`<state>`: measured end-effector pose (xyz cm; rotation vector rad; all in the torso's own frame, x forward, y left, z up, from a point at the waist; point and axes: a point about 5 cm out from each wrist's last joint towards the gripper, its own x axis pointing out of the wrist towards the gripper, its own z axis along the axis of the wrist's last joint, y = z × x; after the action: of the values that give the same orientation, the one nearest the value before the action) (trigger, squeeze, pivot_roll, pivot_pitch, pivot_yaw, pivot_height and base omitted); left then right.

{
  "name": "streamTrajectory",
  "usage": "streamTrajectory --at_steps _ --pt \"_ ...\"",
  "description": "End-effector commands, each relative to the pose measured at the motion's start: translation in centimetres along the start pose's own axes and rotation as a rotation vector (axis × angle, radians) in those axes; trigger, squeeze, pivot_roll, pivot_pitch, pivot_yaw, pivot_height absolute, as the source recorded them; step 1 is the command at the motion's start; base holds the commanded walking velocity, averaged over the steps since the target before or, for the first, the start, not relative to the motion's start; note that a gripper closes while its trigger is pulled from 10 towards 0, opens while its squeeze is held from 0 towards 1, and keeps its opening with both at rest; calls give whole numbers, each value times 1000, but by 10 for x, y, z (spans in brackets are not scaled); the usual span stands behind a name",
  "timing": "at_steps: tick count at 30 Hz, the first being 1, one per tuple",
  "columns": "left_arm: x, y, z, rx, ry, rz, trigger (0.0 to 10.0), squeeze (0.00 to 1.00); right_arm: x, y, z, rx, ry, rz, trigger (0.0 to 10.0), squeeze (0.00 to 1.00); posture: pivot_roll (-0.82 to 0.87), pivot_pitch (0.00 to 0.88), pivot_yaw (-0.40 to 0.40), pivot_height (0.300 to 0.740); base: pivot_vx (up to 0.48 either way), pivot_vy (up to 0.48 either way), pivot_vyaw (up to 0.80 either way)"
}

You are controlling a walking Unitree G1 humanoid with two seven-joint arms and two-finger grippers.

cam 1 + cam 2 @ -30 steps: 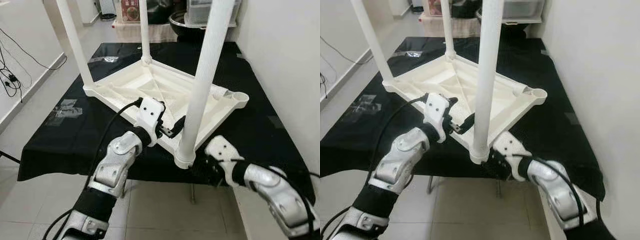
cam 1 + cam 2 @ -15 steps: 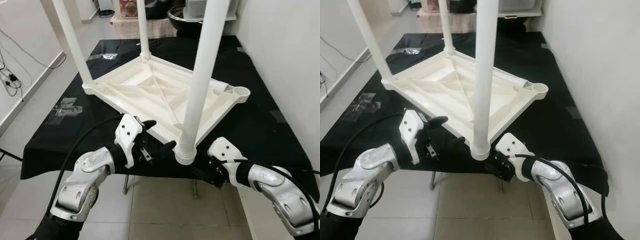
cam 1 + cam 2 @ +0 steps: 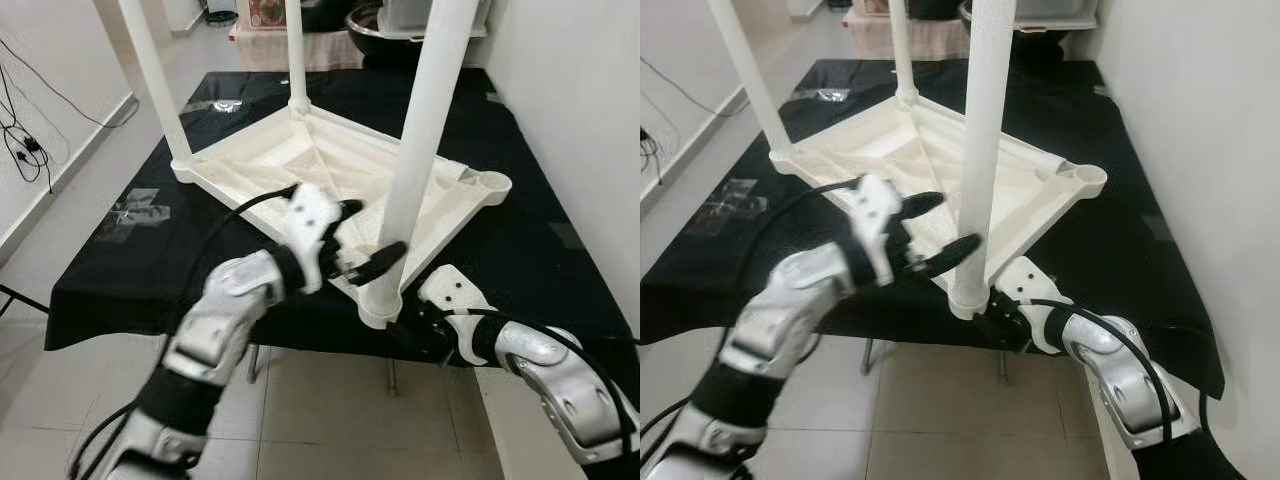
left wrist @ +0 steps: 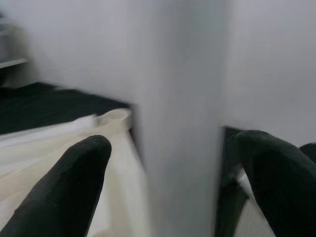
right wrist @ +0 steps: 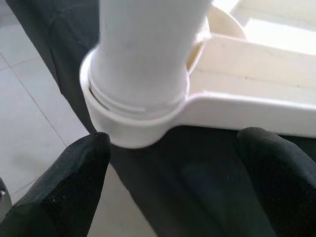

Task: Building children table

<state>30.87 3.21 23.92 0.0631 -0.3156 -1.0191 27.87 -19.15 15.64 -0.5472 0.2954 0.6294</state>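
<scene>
On black cloth (image 3: 130,270): upturned tabletop (image 3: 300,165) | tiled floor (image 3: 320,420) | white wall (image 3: 570,90)

a black cloth (image 3: 130,270) covers the worktop. the floor (image 3: 330,420) has pale tiles. a white wall (image 3: 580,110) stands on the right. black cables (image 3: 20,140) hang by the wall on the left. a dark bowl (image 3: 375,20) and boxes sit at the back.
</scene>
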Motion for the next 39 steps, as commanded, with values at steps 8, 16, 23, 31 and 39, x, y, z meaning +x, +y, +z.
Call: streamTrajectory --at_steps 8,16,23,31,39 --pt "16 16 0 68 23 126 10000 0 -1 7 2 13 -14 18 10000 0 14 161 14 740 0 0 0" --pt "3 44 -4 159 95 445 10000 0 -2 6 1 10 -12 36 10000 0 26 163 8 740 0 0 0" --pt "-28 61 -3 181 128 652 10000 0 -3 3 1 6 -10 43 10000 0 45 165 -3 740 0 0 0" --pt "-73 69 -6 254 200 844 10000 0 -1 4 2 -7 -12 74 10000 0 67 164 -10 740 0 0 0" --pt "-146 77 -5 308 322 1081 10000 0 4 5 3 -20 -18 111 10000 0 108 159 -25 740 0 0 0"
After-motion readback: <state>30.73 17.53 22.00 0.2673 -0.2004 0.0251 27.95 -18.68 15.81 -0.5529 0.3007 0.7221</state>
